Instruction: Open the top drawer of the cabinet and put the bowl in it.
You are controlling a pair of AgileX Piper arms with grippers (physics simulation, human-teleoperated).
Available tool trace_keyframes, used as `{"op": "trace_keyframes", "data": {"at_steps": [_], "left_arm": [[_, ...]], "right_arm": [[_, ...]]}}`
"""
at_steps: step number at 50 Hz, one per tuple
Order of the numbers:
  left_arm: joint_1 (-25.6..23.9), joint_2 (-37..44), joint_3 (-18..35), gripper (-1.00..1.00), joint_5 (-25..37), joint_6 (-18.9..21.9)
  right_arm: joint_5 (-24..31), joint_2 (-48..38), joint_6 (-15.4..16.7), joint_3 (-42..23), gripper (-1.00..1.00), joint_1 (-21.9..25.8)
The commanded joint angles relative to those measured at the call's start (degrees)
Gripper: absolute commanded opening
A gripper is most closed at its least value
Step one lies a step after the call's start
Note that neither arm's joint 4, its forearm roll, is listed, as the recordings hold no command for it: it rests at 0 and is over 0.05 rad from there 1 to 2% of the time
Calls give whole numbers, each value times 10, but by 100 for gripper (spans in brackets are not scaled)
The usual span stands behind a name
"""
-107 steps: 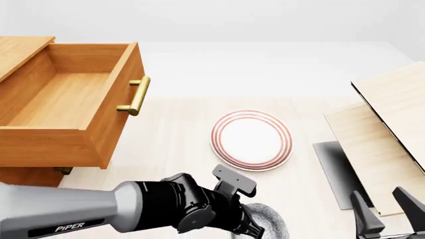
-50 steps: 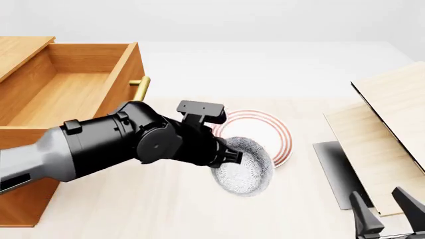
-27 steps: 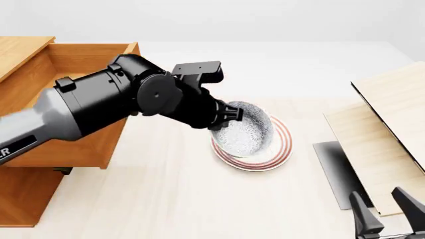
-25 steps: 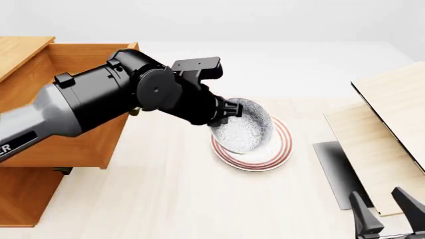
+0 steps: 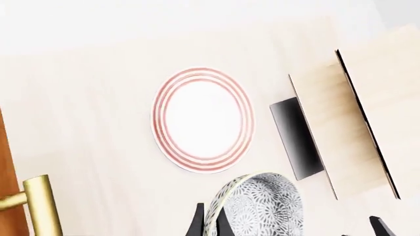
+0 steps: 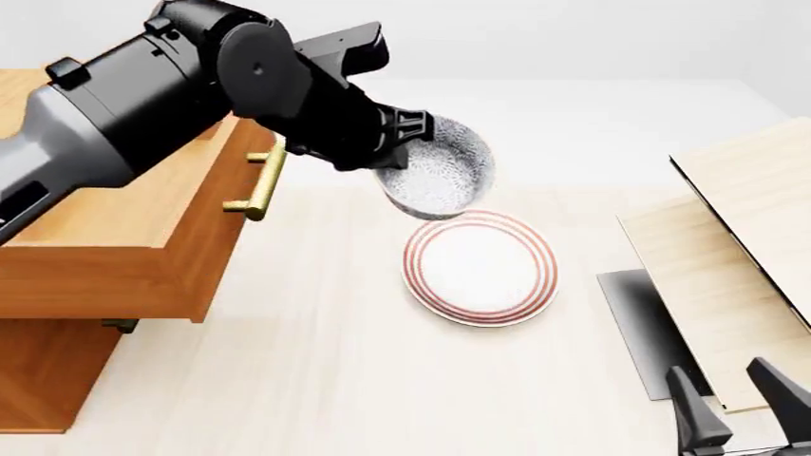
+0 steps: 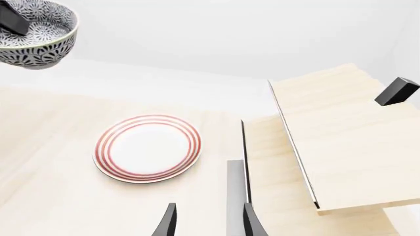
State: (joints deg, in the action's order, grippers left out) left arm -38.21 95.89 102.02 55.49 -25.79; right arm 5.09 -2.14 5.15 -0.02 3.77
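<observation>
Pale wood tabletop [image 6: 317, 380] carries the cabinet [image 6: 51, 351], top drawer [image 6: 140, 256] pulled open. Left hand [image 6: 403, 142] grips the bowl [image 6: 438, 176] by its rim. Half a second ago the bowl hung low over the plate [image 6: 480, 268]; now it is lifted toward 11 o'clock, nearing the drawer. Remaining: carry over the drawer front, release. Right hand [image 6: 742, 418] idles, fingers apart.

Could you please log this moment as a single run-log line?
phase: carry | left gripper: shut on bowl, airborne beside top drawer | drawer: open | right gripper: open, idle | plate: on table
</observation>
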Motion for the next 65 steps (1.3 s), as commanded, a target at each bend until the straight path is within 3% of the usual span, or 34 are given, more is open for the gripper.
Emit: {"op": "trace_keyframes", "data": {"at_steps": [1, 32, 44, 65], "left_arm": [[32, -3, 43, -100, 27, 2], [128, -30, 59, -100, 26, -25], [149, -55, 45, -100, 24, -35], [204, -129, -27, -100, 4, -67]], "right_arm": [[0, 0, 0, 0, 100, 0], [-3, -5, 2, 0, 100, 1], [3, 0, 3, 0, 100, 1], [1, -3, 3, 0, 100, 2]]}}
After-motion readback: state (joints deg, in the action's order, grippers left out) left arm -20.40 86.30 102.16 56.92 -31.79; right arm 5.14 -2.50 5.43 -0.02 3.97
